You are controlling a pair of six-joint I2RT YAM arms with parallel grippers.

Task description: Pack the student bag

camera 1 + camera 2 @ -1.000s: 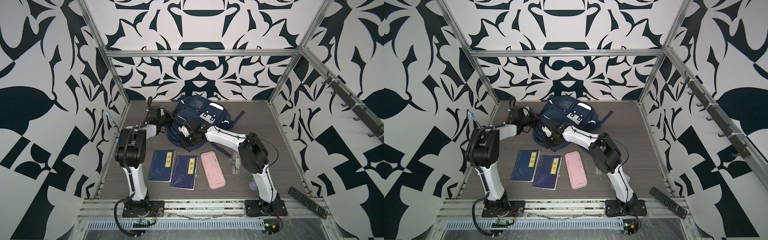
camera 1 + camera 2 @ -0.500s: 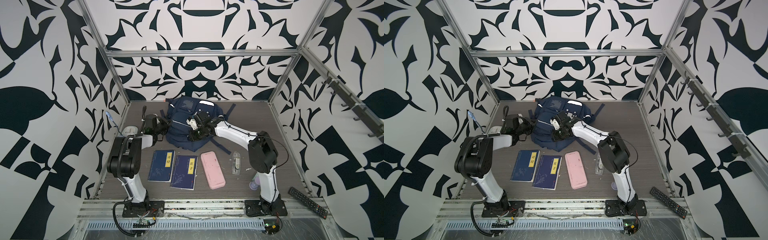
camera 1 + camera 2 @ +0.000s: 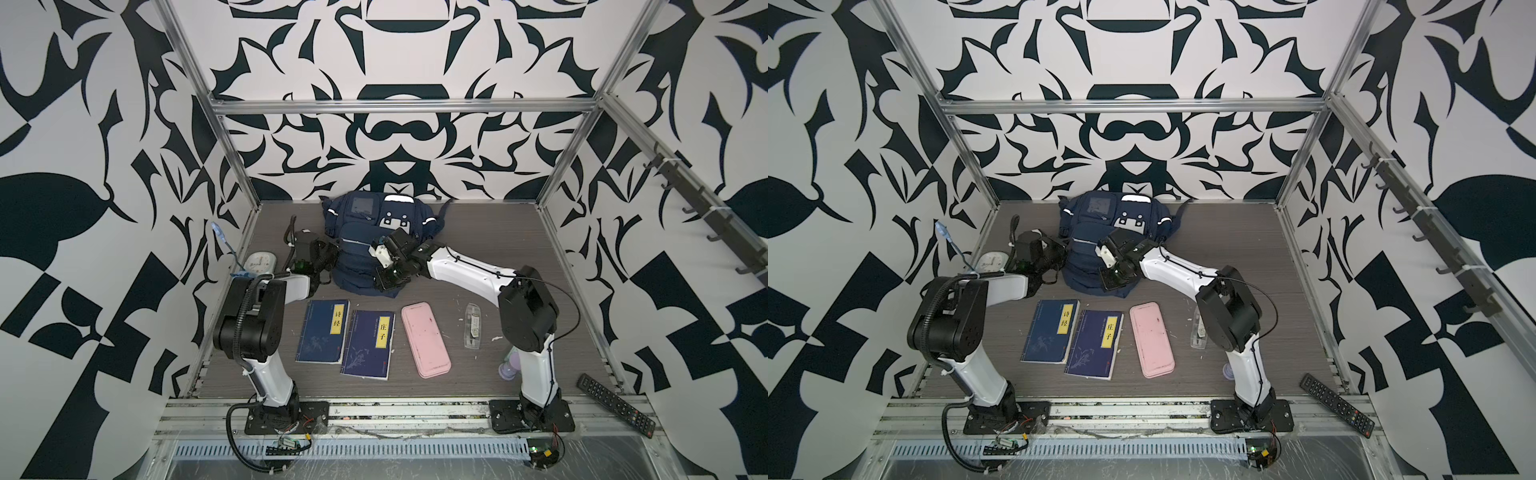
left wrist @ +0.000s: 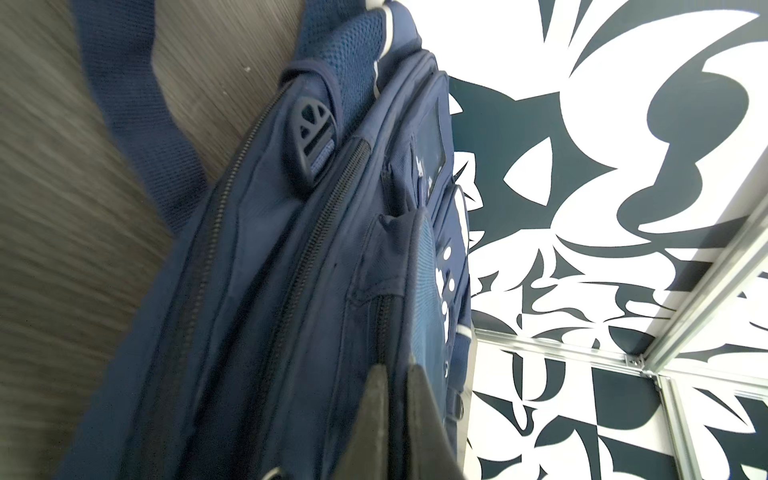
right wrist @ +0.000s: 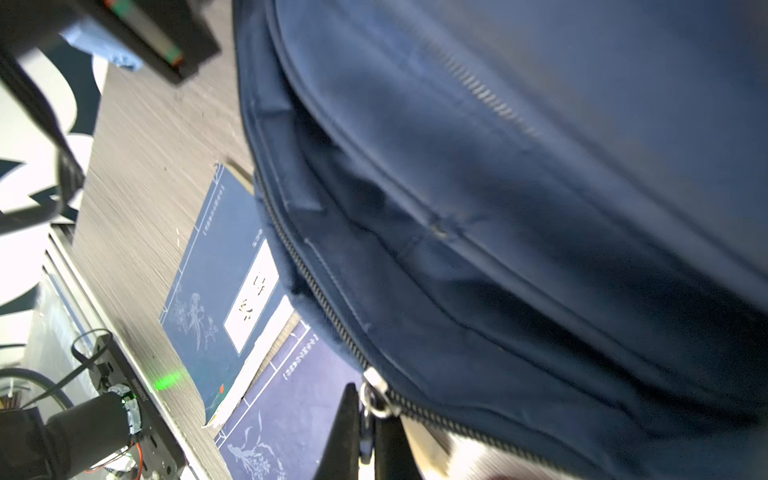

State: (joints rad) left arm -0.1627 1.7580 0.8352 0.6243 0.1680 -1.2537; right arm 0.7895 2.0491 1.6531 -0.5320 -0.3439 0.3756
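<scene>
Student bag (image 3: 365,253) lies between your grippers: left gripper (image 4: 399,376) clamps its side fabric, right gripper (image 5: 365,409) pinches a zip pull (image 5: 375,400). Packing looks unstarted; two books (image 3: 322,332) and pink case (image 3: 424,338) wait on the bench (image 3: 498,232).

A robotics lab is shown. Left arm (image 3: 249,324) and right arm (image 3: 528,316) are bolted at a bench (image 3: 498,232) walled by patterned panels (image 3: 399,145).

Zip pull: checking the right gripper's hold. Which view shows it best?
Right wrist: the zip pull sits close up in the right gripper. In both top views the gripper hides it; left wrist shows only other zips on the bag.
</scene>
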